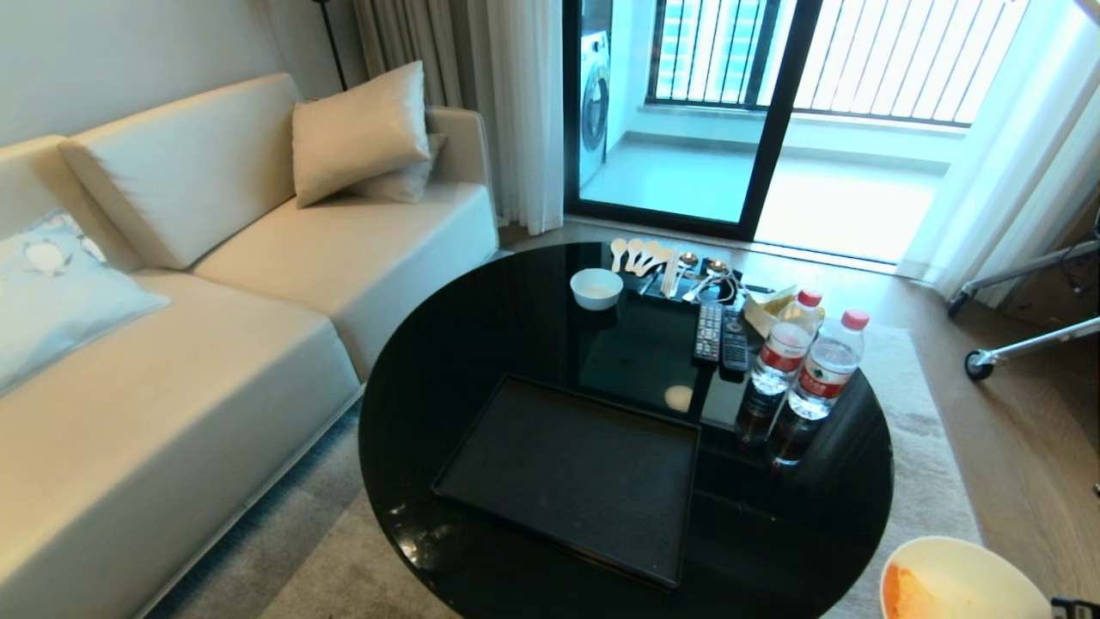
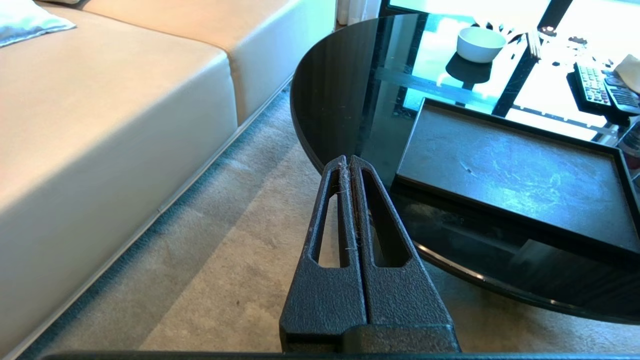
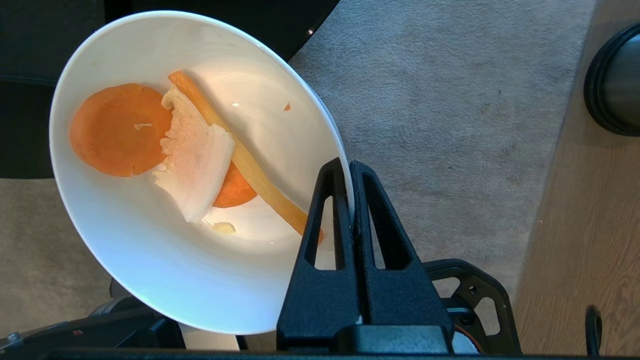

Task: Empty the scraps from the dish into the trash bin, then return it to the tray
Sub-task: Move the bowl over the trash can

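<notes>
My right gripper (image 3: 350, 167) is clamped on the rim of the dish (image 3: 150, 260), holding it off the table's edge at about four o'clock from the tray (image 1: 571, 477), with the scraps (image 3: 195, 155) lying inside — so I judge the emptying step is in hand, not done. Next I must carry it over the trash bin (image 3: 617, 82), a dark round edge across the carpet, then tip. My left gripper (image 2: 348, 165) hangs pressed together, holding nothing, at the table's seven o'clock.
</notes>
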